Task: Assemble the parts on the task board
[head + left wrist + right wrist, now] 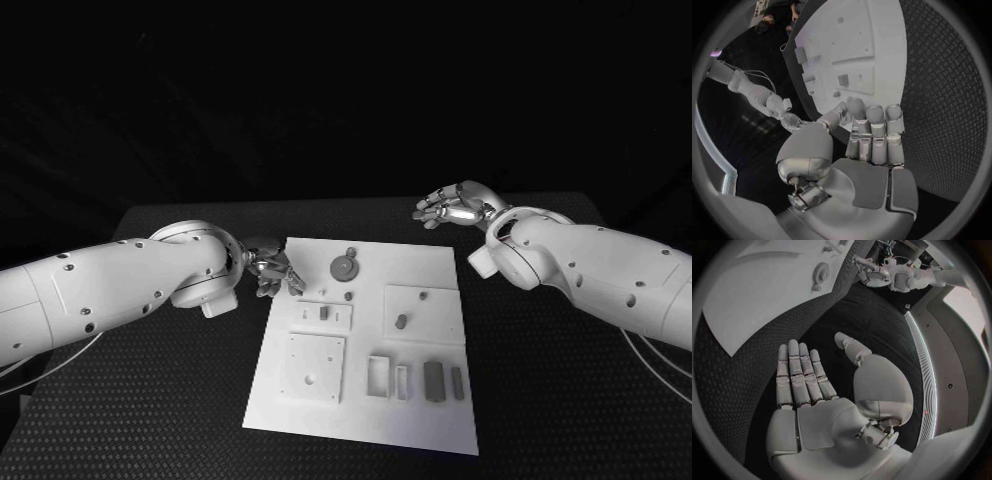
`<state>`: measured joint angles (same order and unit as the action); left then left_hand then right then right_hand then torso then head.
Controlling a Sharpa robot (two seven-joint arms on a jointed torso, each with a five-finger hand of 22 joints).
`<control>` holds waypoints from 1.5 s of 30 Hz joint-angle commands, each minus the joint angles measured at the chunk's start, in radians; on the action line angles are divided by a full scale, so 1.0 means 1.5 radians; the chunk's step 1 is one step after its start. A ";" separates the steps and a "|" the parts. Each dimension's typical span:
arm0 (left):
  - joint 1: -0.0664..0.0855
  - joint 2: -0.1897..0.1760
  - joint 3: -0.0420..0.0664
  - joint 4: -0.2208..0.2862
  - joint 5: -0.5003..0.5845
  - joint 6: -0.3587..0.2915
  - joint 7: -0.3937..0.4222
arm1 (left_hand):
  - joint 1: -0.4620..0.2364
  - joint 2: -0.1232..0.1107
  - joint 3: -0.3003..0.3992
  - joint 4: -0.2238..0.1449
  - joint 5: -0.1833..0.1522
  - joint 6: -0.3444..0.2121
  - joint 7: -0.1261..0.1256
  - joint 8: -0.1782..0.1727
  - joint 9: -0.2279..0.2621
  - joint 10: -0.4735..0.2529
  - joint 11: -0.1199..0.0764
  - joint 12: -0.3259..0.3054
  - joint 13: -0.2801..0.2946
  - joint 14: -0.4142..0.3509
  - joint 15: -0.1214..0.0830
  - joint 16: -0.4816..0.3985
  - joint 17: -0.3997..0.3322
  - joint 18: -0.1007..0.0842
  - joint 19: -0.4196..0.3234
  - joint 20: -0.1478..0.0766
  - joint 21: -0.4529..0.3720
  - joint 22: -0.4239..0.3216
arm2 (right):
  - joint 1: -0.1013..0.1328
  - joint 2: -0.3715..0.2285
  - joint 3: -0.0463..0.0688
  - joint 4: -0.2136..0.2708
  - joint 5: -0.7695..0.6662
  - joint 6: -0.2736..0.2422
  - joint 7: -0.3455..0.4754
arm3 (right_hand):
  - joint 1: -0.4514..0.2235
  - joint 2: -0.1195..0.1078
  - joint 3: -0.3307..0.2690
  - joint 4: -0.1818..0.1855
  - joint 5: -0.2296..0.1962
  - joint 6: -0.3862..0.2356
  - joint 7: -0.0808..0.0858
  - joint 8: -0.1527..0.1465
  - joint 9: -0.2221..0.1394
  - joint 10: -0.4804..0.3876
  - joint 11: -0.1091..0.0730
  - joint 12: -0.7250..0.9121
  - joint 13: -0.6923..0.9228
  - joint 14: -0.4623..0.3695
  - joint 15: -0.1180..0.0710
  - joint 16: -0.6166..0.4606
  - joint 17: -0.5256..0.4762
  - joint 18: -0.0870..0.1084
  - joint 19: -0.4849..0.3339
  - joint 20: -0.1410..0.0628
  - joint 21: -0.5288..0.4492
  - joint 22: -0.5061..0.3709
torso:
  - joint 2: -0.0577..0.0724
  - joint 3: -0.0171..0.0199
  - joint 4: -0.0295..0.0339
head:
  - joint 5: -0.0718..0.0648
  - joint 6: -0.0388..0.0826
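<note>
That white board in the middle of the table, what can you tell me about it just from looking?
The task board is a flat white rectangular plate lying on the black table between the two arms. It looks like matte plastic. Its surface carries raised square panels, rectangular slots and small grey parts, among them a round disc near the far edge. The left hand hovers at its left edge; whether it touches is unclear. The right hand is apart from it, beyond the far right corner.

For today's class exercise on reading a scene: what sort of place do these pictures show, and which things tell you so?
Probably a robotics lab test bench. A white task board with small grey parts lies on a black table, and the left hand is nearly closed and the right hand partly open beside it.
</note>
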<state>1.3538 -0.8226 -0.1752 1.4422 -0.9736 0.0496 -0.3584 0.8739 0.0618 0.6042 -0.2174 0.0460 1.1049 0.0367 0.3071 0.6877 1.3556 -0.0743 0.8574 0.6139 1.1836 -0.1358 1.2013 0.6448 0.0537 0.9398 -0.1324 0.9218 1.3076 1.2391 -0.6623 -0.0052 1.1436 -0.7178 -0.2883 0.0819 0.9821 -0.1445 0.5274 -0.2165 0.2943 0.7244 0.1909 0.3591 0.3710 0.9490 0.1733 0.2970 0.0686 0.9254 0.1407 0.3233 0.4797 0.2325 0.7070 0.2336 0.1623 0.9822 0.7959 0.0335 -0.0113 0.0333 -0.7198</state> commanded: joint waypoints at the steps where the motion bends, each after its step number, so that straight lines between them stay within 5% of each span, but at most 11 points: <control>1: 0.000 -0.001 -0.004 0.011 -0.046 -0.043 -0.007 | 0.001 -0.004 0.005 -0.001 0.002 0.007 -0.001 0.013 0.014 0.005 0.000 -0.001 0.001 0.007 -0.001 0.003 0.001 -0.005 0.004 -0.063 0.003 0.012 | 0.000 -0.001 0.000 0.002 0.001 0.008 0.005 | -0.004 -0.003 -0.002 0.001 0.003 0.002 0.012 0.002 -0.001 0.005 0.001 -0.004 0.000 -0.002 0.005 -0.003 -0.001 0.004 -0.001 0.000 -0.002 0.001 | 0.000 0.0002 0.0001 | 0.000 -0.002; 2: 0.000 -0.003 -0.014 0.020 -0.050 -0.052 -0.013 | 0.000 -0.006 0.006 -0.001 0.002 0.013 -0.003 0.015 0.013 0.010 -0.002 0.000 0.002 0.011 -0.002 0.004 0.001 -0.004 0.008 -0.064 0.005 0.012 | 0.000 0.000 0.000 0.002 0.001 0.009 0.005 | -0.004 -0.003 -0.002 0.001 0.003 0.002 0.012 0.002 -0.001 0.005 0.001 -0.004 0.000 -0.002 0.005 -0.003 -0.001 0.004 -0.001 0.000 -0.002 0.001 | 0.001 0.0001 0.0000 | 0.001 -0.003; 7: -0.001 -0.003 -0.031 0.029 -0.056 -0.065 -0.018 | -0.002 -0.011 0.008 -0.001 0.003 0.026 -0.007 0.020 0.012 0.018 -0.006 0.001 0.003 0.018 -0.005 0.007 0.002 -0.003 0.014 -0.066 0.008 0.013 | 0.000 -0.001 0.000 0.003 0.001 0.008 0.005 | -0.004 -0.003 -0.002 0.001 0.004 0.002 0.012 0.002 -0.001 0.005 0.001 -0.004 0.000 -0.002 0.005 -0.003 -0.001 0.004 -0.001 0.000 -0.003 0.001 | 0.001 0.0010 -0.0009 | 0.002 -0.005; 45: -0.023 0.017 -0.040 0.033 -0.140 -0.076 -0.031 | -0.023 -0.016 0.019 -0.015 0.015 0.064 -0.024 0.056 0.012 0.042 -0.022 0.026 0.023 0.045 -0.015 0.034 0.014 0.001 0.037 -0.076 0.031 0.015 | 0.000 -0.002 0.000 0.004 0.001 0.008 0.006 | -0.004 -0.003 -0.002 0.002 0.007 0.002 0.012 0.002 -0.002 0.005 0.002 -0.005 0.000 -0.002 0.005 -0.003 -0.001 0.004 -0.001 0.000 -0.004 0.002 | 0.001 0.0010 -0.0013 | 0.000 -0.010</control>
<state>1.3195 -0.7993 -0.2351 1.4885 -1.1509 -0.0554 -0.4036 0.8350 0.0272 0.6295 -0.2347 0.0619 1.1695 0.0236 0.3265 0.6883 1.4154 -0.1019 0.8908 0.6486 1.2508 -0.1535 1.2471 0.6648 0.0537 0.9883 -0.1518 0.9673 1.3080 1.2390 -0.6658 -0.0054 1.1474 -0.7178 -0.2880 0.0816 0.9820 -0.1445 0.5274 -0.2165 0.2983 0.7244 0.1909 0.3591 0.3702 0.9490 0.1733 0.2931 0.0686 0.9228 0.1433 0.3233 0.4789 0.2324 0.7070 0.2336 0.1623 0.9847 0.7974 0.0347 -0.0135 0.0321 -0.7348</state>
